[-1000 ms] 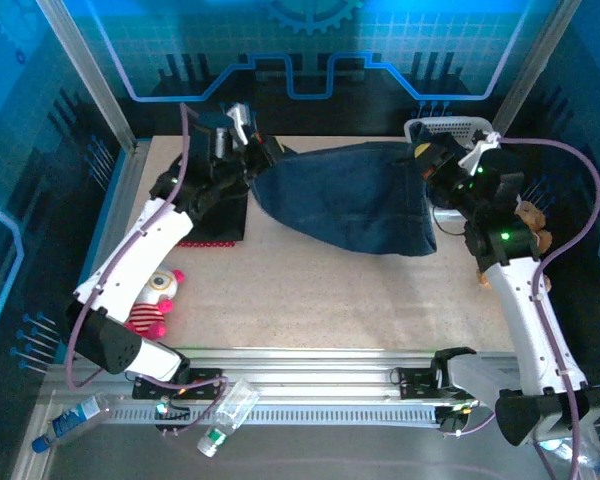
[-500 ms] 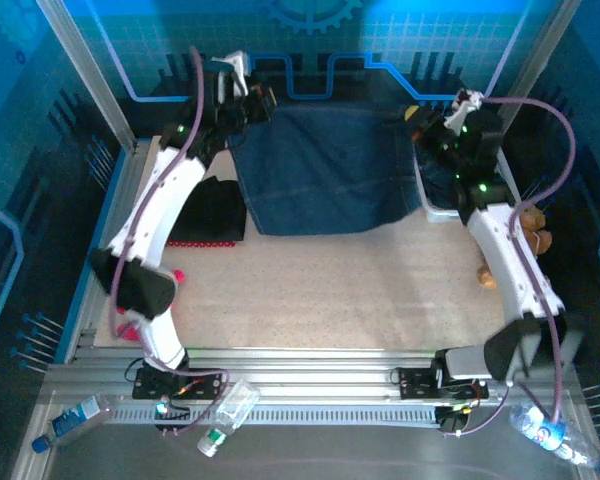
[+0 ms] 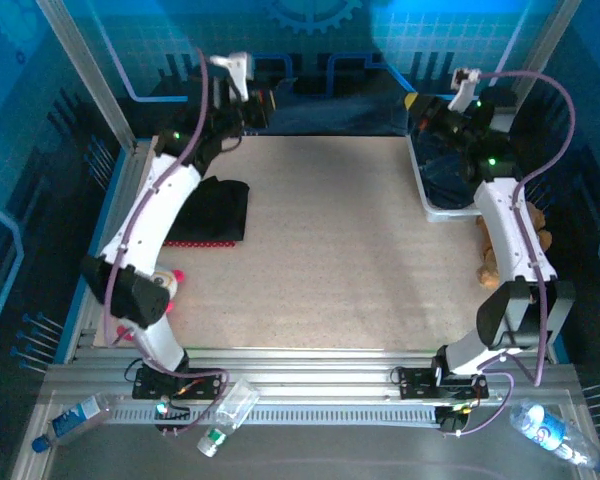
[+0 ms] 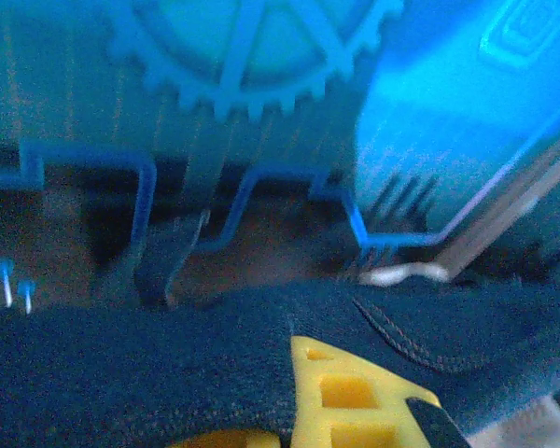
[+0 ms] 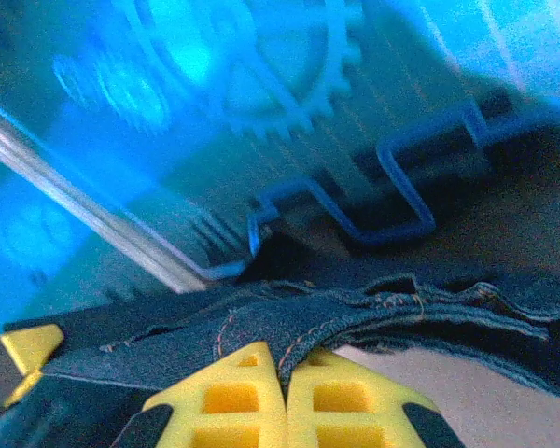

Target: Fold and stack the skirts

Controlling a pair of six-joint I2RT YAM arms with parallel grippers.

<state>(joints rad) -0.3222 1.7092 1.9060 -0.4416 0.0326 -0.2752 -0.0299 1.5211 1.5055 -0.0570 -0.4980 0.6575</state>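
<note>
A dark blue denim skirt (image 3: pixel 335 118) stretches along the table's far edge between both grippers, off the tabletop. My left gripper (image 3: pixel 262 106) is shut on its left end; in the left wrist view the denim (image 4: pixel 168 364) drapes over the yellow fingers (image 4: pixel 355 392). My right gripper (image 3: pixel 421 112) is shut on the right end, and the right wrist view shows a stitched denim seam (image 5: pixel 289 331) pinched between the shut fingertips (image 5: pixel 285 364). A folded black skirt (image 3: pixel 216 206) lies at the left on a red dotted skirt (image 3: pixel 210 241). Another denim skirt (image 3: pixel 452 176) lies in the white tray (image 3: pixel 427 208).
A brown teddy bear (image 3: pixel 528 236) sits beside the right arm. A pink-and-white plush doll (image 3: pixel 165 285) lies by the left arm's base. Plastic bottles (image 3: pixel 225 410) rest on the near rail. Blue panels wall in the back and sides.
Both arms have stretched toward the back wall, carrying the denim skirt off the tabletop to the far edge. The bare middle of the table now shows.
</note>
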